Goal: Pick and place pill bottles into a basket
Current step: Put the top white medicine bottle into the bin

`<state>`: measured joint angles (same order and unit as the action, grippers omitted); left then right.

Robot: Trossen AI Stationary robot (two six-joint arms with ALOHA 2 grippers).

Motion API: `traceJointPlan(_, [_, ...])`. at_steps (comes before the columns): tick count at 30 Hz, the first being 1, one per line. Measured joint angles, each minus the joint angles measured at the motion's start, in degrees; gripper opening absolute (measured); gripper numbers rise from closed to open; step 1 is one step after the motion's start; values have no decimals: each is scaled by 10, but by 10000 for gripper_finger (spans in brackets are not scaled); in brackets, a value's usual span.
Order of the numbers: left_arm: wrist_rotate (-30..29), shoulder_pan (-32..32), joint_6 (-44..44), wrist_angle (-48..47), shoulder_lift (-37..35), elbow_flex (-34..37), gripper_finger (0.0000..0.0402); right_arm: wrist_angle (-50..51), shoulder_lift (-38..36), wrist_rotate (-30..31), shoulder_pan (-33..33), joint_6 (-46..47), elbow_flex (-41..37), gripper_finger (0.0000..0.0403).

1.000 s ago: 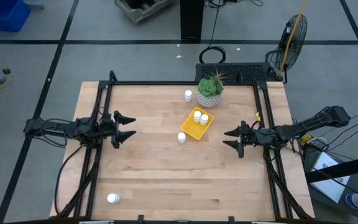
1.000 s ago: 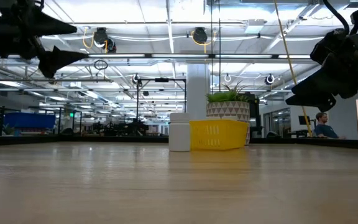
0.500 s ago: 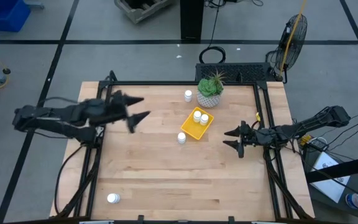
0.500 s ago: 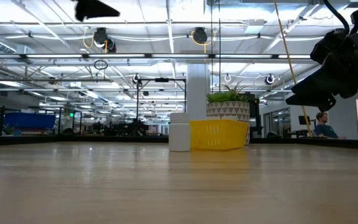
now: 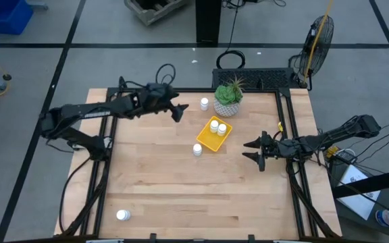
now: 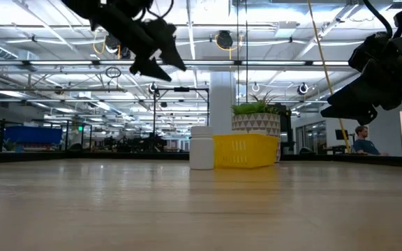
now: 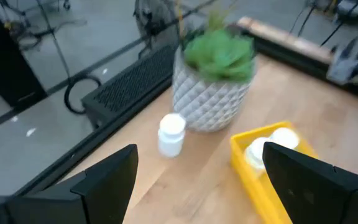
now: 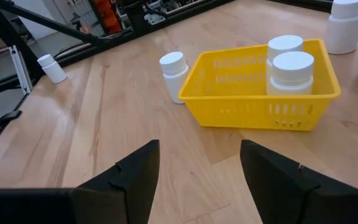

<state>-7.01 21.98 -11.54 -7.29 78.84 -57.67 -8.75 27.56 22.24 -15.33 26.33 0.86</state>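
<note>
The left claw (image 5: 178,111) has swung in from the desk's left edge over the last second and now hangs above the desk (image 5: 167,182) just short of the basket (image 5: 210,140), its two fingers spread and empty. That puts it close to the standing bottle (image 5: 204,104) beside the potted plant (image 5: 228,96), which the left wrist view frames between the fingers, so this bottle is probably the next pick. Two bottles (image 8: 286,65) already stand inside the basket. A third bottle (image 5: 197,150) stands just outside the basket's near corner, almost touching its wall (the right wrist view shows a slight gap). One more stands upright well away from the basket, near the desk's front left corner. The right claw (image 5: 253,150) waits open on the far side of the basket from the left arm, holding nothing. The plant pot sits very near the targeted bottle, so a descent there leaves little room for the fingers; whether they would clear the pot is hard to judge from above.
</note>
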Motion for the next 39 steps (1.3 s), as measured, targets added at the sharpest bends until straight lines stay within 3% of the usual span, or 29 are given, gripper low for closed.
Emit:
traceJointPlan(6, [16, 25, 36, -70, 11, -50, 351, 0, 0, 0, 0, 0, 0, 215])
traceJointPlan(15, [16, 57, 68, -273, 119, -261, 351, 0, 0, 0, 0, 0, 0, 215])
traceJointPlan(23, [41, 57, 87, -345, 231, -410, 351, 0, 0, 0, 0, 0, 0, 215])
traceJointPlan(29, [57, 65, 89, -369, 287, -450, 351, 0, 0, 1, 0, 0, 0, 215])
traceJointPlan(39, [76, 79, 99, -364, 334, -450, 351, 0, 0, 1, 0, 0, 0, 215])
